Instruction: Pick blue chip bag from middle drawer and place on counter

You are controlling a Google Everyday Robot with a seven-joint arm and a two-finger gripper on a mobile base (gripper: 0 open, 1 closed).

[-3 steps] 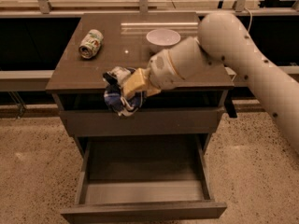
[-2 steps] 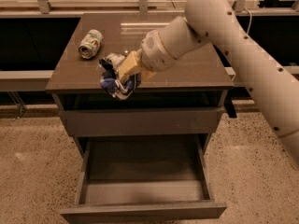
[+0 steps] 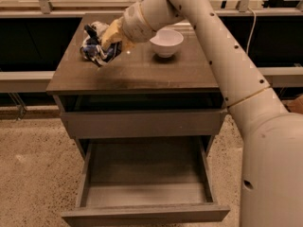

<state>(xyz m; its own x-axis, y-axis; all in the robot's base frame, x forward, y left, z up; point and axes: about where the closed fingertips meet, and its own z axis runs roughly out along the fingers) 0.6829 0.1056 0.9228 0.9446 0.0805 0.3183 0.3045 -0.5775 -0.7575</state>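
Blue chip bag [image 3: 93, 50], crumpled dark foil w/ pale patches, sits in the grip of the robot's hand [image 3: 109, 38] over the rear-left part of the surface [image 3: 142, 74]. The yellowish fingers [image 3: 114, 31] are loosening on the bag's right side. The long white arm [image 3: 222, 56] reaches in from the right, passing above a white bowl [image 3: 166, 41] that stands on the surface just right of the hand. Below, the middle drawer [image 3: 144, 215] is pulled out toward the camera, only its pale floor showing, and the plain drawer front [image 3: 142, 123] above it is shut. Whether the bag's lower edge touches the surface or hangs just above it can't be told from this angle. Judging by the scene, the pick from the drawer looks done and the placing step is in hand, i.e. the task seems near its end. The next move prob. calls for opening the fingers further until the bag is free. The hand would then lift away w/o dragging the light foil along. There looks to be room btwn the bag and the bowl, but a retreat to the right would need care not to clip the bowl. A thin, springy bag like this may also shift or cling a little on release.
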